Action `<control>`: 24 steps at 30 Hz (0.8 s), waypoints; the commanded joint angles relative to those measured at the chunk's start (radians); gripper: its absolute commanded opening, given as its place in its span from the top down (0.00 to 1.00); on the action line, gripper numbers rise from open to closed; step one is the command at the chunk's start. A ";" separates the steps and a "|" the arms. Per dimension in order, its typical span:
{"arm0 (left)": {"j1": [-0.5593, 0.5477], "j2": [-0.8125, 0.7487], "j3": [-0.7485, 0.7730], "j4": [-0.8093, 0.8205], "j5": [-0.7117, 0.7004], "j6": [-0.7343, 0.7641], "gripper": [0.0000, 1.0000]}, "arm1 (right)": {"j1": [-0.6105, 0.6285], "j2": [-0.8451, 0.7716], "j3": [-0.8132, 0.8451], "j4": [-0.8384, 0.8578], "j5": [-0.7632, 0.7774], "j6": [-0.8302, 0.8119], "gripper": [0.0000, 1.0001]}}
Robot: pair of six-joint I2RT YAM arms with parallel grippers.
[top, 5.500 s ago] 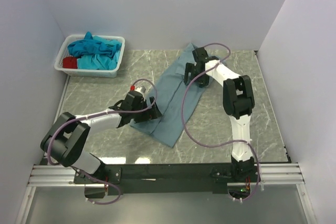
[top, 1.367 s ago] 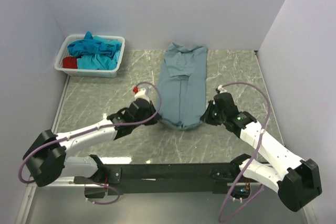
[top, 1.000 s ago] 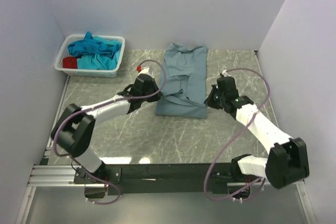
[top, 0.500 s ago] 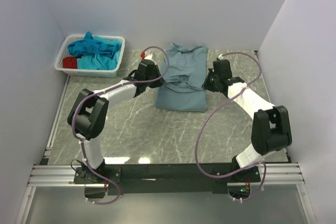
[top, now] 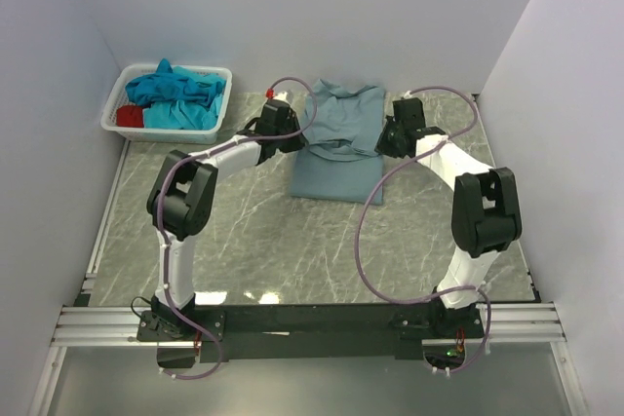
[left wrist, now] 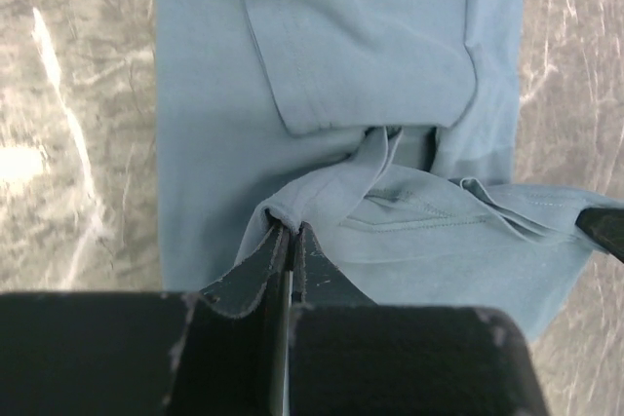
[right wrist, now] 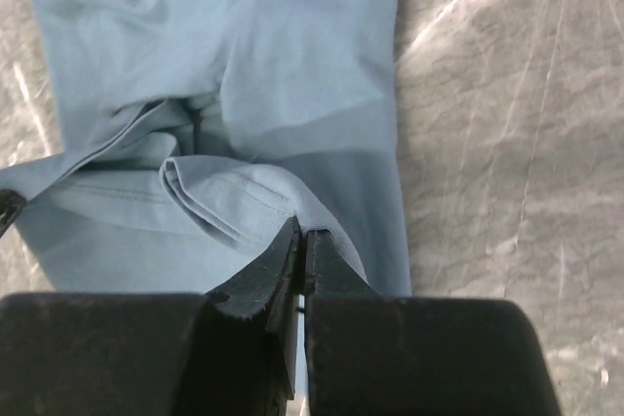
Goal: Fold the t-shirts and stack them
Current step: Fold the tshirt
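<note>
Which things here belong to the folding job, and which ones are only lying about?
Belong to the job:
- grey-blue t-shirt, pinched by left claw and right claw
- turquoise t-shirts
- red t-shirt

Only there:
- white basket holding them
- marble table

No writing, brand mark, number or sign can be read in any view. The grey-blue t-shirt (top: 339, 174) shows only plain cloth and stitched seams up close.
</note>
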 commanded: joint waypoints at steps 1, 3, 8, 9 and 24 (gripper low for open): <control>0.013 0.021 0.071 0.014 0.020 0.018 0.96 | -0.014 0.033 0.089 0.015 0.024 -0.006 0.96; 0.027 0.021 0.070 0.014 0.017 -0.005 0.92 | -0.022 0.062 0.112 0.004 0.045 -0.006 0.85; 0.064 -0.008 0.082 -0.043 0.052 -0.059 0.38 | -0.030 0.047 0.140 -0.016 0.030 -0.018 0.37; 0.065 -0.017 0.084 -0.061 0.057 -0.061 0.16 | -0.030 0.030 0.128 -0.008 0.028 -0.019 0.35; 0.027 -0.357 -0.424 0.088 0.186 -0.094 0.01 | 0.015 -0.363 -0.345 0.082 -0.082 0.008 0.32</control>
